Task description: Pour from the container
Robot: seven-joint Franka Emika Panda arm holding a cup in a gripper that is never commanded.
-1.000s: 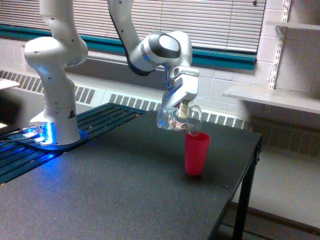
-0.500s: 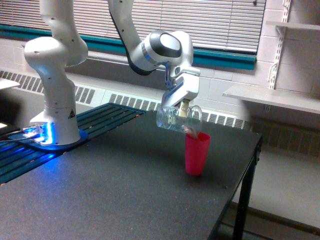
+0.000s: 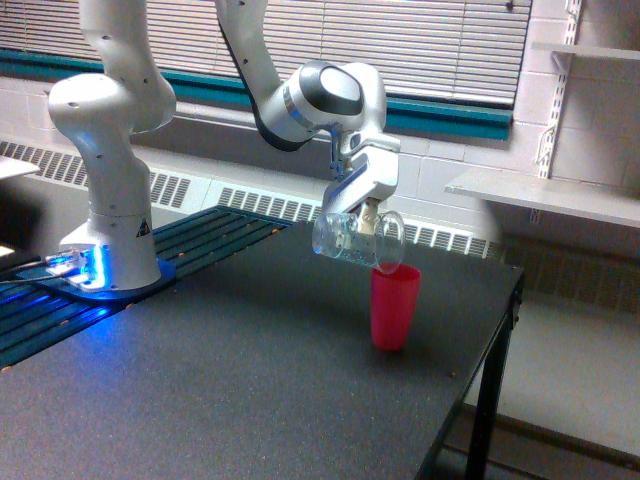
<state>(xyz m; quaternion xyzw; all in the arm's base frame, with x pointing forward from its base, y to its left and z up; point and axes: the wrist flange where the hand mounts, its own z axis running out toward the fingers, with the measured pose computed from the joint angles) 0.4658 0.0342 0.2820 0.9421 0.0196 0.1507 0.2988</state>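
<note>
A: 1 view, exterior: the tool (image 3: 362, 212) is clamped on the clear mug (image 3: 355, 238), tipped at 11 o'clock above the pink cup (image 3: 392, 307).

B: Risk?

A: Its mouth barely overlaps the rim; contents could miss onto the table (image 3: 200, 390).

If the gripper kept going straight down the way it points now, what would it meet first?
The gripper points down, slightly toward the exterior view's left, shut on the tilted clear mug. Below lies bare black table, so the mug would probably touch it first. The pink cup looks just off that line, though depth is unclear.
</note>
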